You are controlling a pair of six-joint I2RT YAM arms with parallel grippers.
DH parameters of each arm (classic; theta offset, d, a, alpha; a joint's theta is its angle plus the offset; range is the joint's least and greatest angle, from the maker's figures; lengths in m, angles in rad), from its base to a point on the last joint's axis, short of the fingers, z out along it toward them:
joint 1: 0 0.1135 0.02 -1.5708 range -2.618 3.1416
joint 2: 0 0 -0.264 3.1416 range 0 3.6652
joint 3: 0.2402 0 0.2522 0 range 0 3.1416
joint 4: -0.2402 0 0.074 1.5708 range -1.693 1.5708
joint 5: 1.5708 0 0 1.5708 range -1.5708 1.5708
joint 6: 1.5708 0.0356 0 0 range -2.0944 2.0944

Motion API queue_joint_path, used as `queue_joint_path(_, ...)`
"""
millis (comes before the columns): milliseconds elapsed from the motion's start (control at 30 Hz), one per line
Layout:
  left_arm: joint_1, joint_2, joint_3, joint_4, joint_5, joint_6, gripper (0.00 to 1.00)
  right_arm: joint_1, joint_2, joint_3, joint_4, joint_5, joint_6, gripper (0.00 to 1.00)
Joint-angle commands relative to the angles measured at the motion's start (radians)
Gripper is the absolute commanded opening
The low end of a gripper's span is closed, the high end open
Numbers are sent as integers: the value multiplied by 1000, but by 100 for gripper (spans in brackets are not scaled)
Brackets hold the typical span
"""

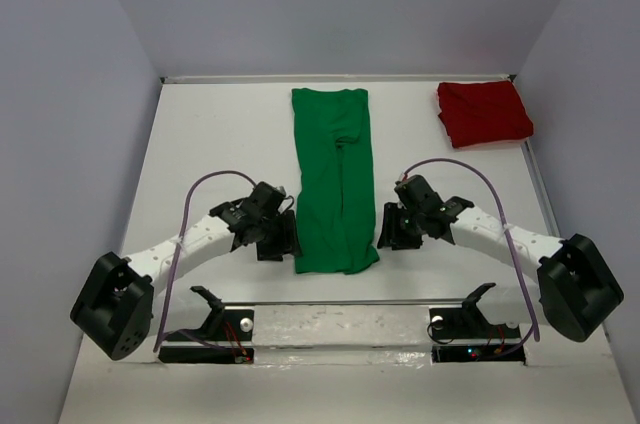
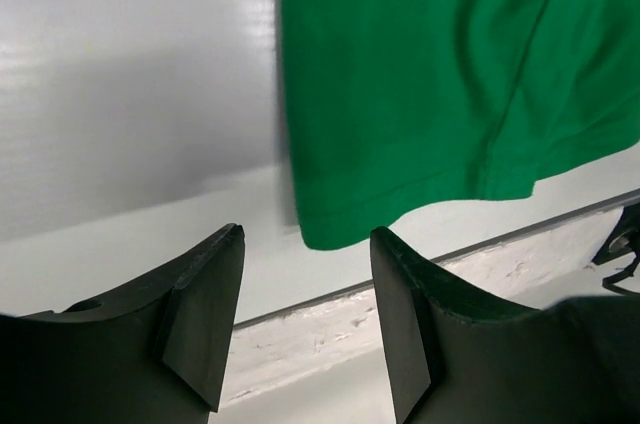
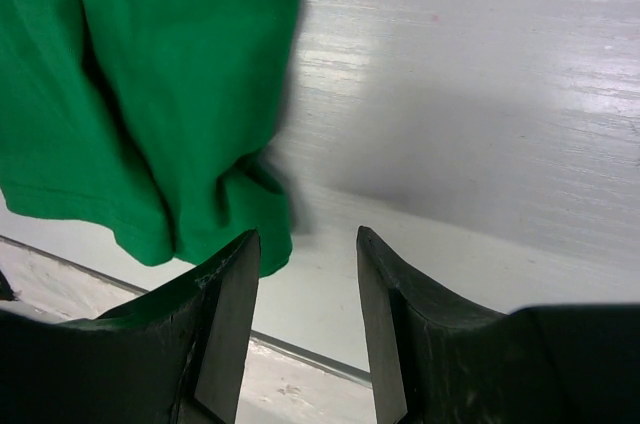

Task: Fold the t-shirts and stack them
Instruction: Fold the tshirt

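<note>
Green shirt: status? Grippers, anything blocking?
Left gripper open, empty, at near-left corner. Right gripper open, empty, near-right corner. Green shirt a long strip, flat. Red shirt folded far right, out of the way.

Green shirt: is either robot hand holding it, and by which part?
Neither. The left hand and right hand stand open and empty, one beside each near corner of the green shirt.

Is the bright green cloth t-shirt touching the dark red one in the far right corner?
Apart. The top view shows the bright green cloth t-shirt and the dark red cloth t-shirt with white table showing between them.
</note>
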Motion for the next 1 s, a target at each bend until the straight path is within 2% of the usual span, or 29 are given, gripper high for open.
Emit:
queue_joint_path(0, -32, -10, -33, -15, -9, -110, 63, 5, 11, -12, 26, 9, -14, 49)
queue_joint_path(767, -116, 162, -106, 169, 127, -170, 61, 5, 54, -7, 75, -43, -24, 49)
queue_joint_path(967, -118, 202, -96, 189, 135, -159, 55, 5, 69, -16, 84, -48, -19, 49)
